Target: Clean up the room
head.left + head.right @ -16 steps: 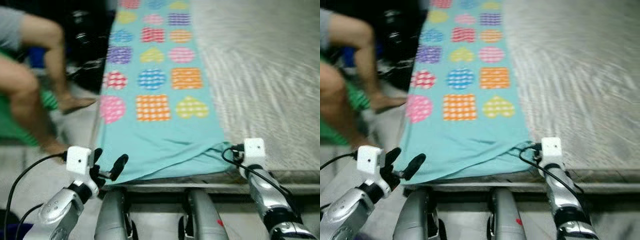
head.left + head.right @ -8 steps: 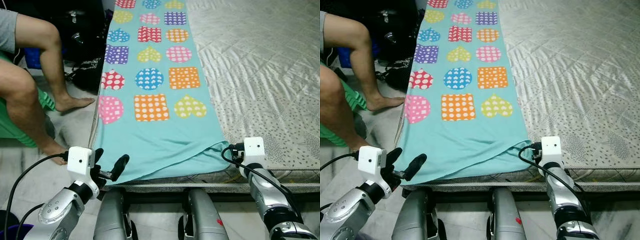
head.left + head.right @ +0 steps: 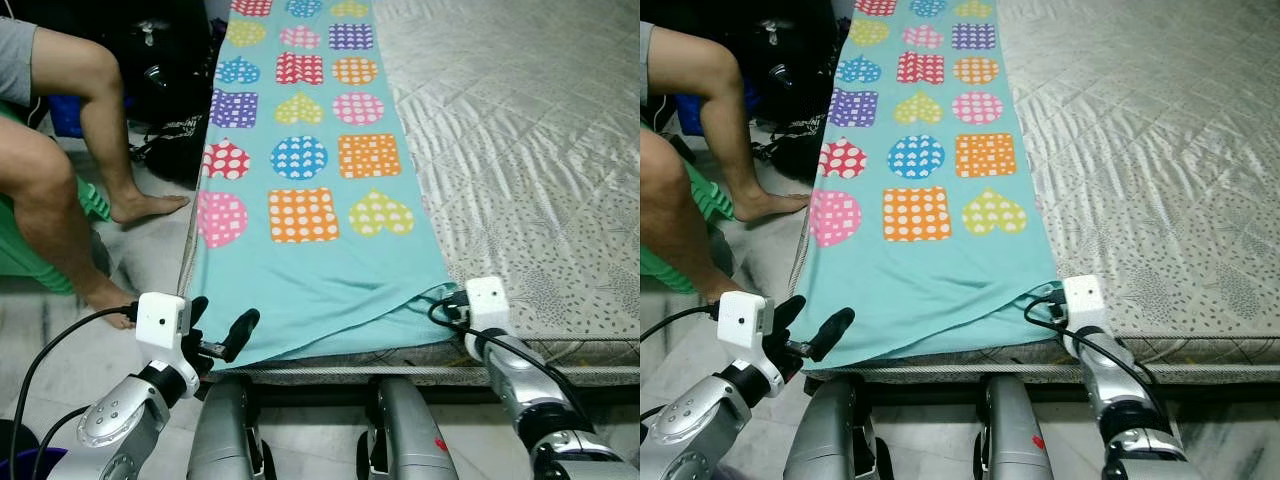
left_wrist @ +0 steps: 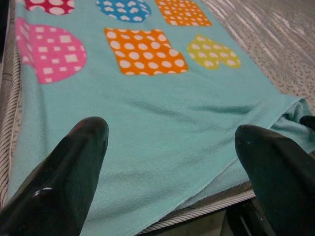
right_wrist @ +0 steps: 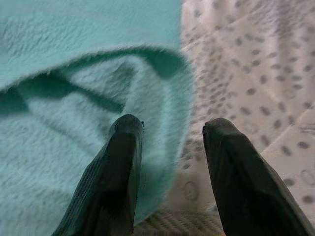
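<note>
Teal fleece blanket with coloured hearts, circles and squares lies along the grey quilted mattress edge. Right hand, fingers spread, straddles its folded corner, seen close in the right wrist view. Left hand is spread at the near hem

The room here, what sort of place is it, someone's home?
Most likely a bedroom in a home. A wide quilted mattress takes up much of the scene, with a teal blanket patterned in hearts, circles and squares spread along it. A barefoot person sits beside it, by some dark bags.
</note>
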Tool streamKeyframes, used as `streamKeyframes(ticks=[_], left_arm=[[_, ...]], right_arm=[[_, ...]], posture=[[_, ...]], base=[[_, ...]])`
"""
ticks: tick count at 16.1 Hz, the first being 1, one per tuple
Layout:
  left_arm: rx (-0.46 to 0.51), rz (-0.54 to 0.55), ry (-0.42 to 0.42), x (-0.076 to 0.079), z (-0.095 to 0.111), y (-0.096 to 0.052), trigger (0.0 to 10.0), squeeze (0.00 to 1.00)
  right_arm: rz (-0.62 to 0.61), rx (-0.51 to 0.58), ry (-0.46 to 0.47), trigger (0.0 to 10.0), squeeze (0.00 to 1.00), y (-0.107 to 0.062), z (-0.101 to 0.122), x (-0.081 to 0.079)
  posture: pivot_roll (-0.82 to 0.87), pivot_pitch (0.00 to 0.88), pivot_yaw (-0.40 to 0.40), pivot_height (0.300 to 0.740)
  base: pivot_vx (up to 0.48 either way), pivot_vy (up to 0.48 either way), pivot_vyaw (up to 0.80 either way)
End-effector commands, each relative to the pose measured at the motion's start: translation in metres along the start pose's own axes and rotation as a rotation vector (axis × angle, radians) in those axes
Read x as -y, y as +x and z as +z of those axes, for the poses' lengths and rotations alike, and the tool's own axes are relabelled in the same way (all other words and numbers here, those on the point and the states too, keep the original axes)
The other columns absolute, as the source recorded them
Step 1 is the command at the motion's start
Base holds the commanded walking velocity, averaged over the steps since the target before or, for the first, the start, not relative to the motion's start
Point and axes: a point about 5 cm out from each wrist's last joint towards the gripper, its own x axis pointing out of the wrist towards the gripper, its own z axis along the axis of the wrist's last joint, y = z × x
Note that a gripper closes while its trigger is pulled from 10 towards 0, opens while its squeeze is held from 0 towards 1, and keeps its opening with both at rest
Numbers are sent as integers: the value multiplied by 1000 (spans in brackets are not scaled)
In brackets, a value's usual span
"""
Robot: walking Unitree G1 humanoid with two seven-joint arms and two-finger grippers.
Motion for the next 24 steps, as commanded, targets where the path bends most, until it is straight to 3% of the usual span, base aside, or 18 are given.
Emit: streamKeyframes(ticks=[1,2,3,9,17,20,24], left_arm=[[-19,4,0,-1,-3,-3,10000,0],[-19,3,-1,-1,-2,-3,10000,0],[-18,3,-1,-1,-2,-2,10000,0],[-4,19,4,-4,0,-1,10000,0],[22,59,1,-10,3,-2,10000,0],[26,57,3,-11,4,-2,10000,0],[21,64,8,-14,4,-5,10000,0]], right_arm=[[15,-47,-11,10000,0,0,-7,-5],[20,-57,-17,5608,0,2,-7,-9],[12,-51,-12,0,0,3,-3,-12],[-36,5,-8,0,0,6,9,-11],[-84,22,25,0,0,-5,-8,12],[-40,60,50,0,0,-8,-9,12],[40,133,95,0,0,-25,-20,12]], posture=[[96,210,20,587],[97,210,20,587],[97,210,20,587],[98,201,17,587],[89,186,14,587],[88,183,15,587],[87,175,16,587]], base=[[0,0,0],[0,0,0],[0,0,0],[0,0,0],[0,0,0],[0,0,0],[0,0,0]])
